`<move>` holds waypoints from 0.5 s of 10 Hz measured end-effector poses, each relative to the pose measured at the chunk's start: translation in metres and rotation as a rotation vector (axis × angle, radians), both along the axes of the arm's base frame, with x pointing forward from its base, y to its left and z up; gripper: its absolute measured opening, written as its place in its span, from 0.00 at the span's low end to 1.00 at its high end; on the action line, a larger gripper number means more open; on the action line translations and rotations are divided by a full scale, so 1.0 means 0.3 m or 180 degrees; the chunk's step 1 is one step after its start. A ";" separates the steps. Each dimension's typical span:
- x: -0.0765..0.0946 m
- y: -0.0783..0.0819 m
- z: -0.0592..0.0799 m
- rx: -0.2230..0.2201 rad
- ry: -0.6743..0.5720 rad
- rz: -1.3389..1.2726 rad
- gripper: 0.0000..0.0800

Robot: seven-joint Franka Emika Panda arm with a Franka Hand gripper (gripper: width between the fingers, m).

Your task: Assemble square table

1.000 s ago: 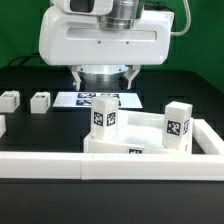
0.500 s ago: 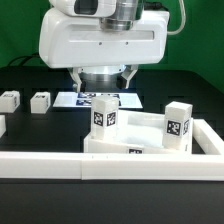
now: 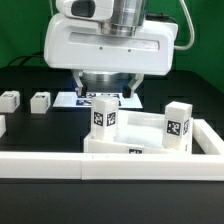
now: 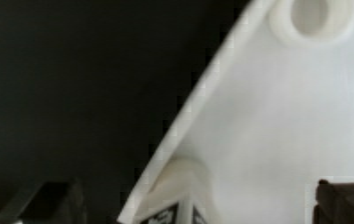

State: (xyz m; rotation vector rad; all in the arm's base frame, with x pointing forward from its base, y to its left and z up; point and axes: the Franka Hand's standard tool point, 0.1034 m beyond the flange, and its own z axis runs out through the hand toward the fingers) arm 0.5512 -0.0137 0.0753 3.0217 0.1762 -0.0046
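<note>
The square table's white slab [image 3: 140,140] lies behind the barrier wall, with two tagged legs standing upright on it, one at the front left corner [image 3: 104,115] and one at the right [image 3: 178,124]. Three loose white legs [image 3: 40,101] [image 3: 8,100] lie on the black table at the exterior view's left. My gripper [image 3: 105,92] hangs over the front left leg with its jaws wide apart and empty. In the wrist view the gripper [image 4: 195,205] straddles that leg's tagged top [image 4: 170,205]. The slab [image 4: 280,120] and a round corner socket [image 4: 312,20] lie beyond it.
A long low white barrier wall [image 3: 60,166] runs across the front and up the exterior view's right side [image 3: 210,135]. The marker board [image 3: 75,98] lies flat behind the slab, partly hidden by the gripper.
The arm has shifted a little to the exterior view's right and looms slightly larger. The legs and slab have not moved.
</note>
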 end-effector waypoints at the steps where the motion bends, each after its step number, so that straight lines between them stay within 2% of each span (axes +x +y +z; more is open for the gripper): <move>1: -0.005 -0.003 -0.012 0.0152 -0.0020 -0.0292 0.81; 2: 0.005 -0.032 -0.023 0.0298 -0.0117 -0.0600 0.81; 3: 0.000 -0.041 -0.052 0.0249 -0.0240 -0.0593 0.81; 5: -0.008 -0.040 -0.059 0.0245 -0.0224 -0.0586 0.81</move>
